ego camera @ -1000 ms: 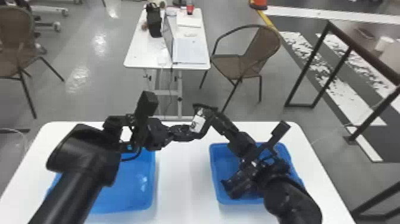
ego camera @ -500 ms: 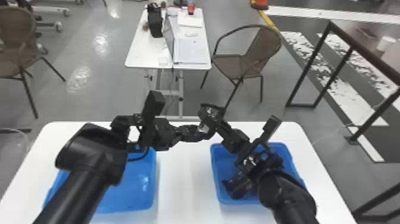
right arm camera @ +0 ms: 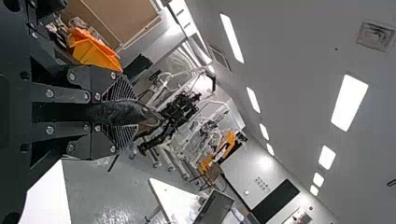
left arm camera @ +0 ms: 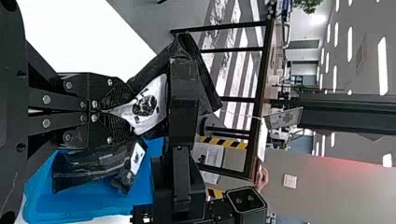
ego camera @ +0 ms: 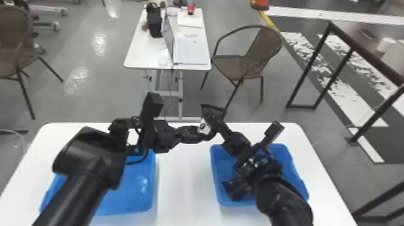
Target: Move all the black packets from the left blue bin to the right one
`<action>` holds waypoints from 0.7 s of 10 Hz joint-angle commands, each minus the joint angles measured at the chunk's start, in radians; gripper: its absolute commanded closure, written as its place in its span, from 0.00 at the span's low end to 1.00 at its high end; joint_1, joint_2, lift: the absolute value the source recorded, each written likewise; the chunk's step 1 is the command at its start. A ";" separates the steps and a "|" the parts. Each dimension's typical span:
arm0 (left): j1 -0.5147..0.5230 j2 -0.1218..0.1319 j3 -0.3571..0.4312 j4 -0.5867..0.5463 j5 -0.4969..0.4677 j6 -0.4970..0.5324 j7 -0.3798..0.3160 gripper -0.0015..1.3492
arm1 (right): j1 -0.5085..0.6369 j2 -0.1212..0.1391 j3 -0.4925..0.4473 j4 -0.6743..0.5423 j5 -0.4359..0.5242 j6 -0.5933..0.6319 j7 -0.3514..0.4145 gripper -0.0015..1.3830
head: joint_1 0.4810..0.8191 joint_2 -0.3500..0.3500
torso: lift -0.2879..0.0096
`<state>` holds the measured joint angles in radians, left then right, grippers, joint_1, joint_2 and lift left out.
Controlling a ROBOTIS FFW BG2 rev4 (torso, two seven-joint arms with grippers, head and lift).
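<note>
Handover, centre of the head view: my black two-fingered left end effector point(left arm camera: 108, 111) and matching right end effector point(right arm camera: 134, 113) clasp a white-labelled black packet point(left arm camera: 152, 103); next, left should release, right lower it into the rectangular blue bin point(ego camera: 214, 168), lower right.

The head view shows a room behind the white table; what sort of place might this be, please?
Probably a robotics lab or workshop, judging by the left robot arm, the black-and-yellow striping and the ceiling lights.

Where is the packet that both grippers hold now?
In the head view, the packet is near the middle, between the left gripper and the right gripper.
</note>
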<state>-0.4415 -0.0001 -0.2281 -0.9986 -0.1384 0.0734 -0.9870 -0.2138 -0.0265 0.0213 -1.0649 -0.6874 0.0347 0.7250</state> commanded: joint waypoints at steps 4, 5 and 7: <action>0.133 -0.002 0.151 -0.152 0.072 0.034 0.073 0.06 | 0.037 -0.047 -0.158 -0.020 -0.009 0.028 -0.003 0.93 | 0.63 0.28 | 0.97; 0.198 -0.002 0.224 -0.247 0.106 0.065 0.106 0.04 | 0.060 -0.098 -0.166 -0.012 -0.011 0.045 -0.021 0.93 | 0.63 0.26 | 0.97; 0.300 0.012 0.326 -0.402 0.209 0.115 0.162 0.00 | 0.116 -0.136 -0.212 0.025 -0.046 0.051 -0.061 0.93 | 0.63 0.26 | 0.97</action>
<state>-0.1673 0.0065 0.0734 -1.3593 0.0441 0.1742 -0.8253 -0.1113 -0.1574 -0.1701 -1.0524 -0.7286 0.0837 0.6634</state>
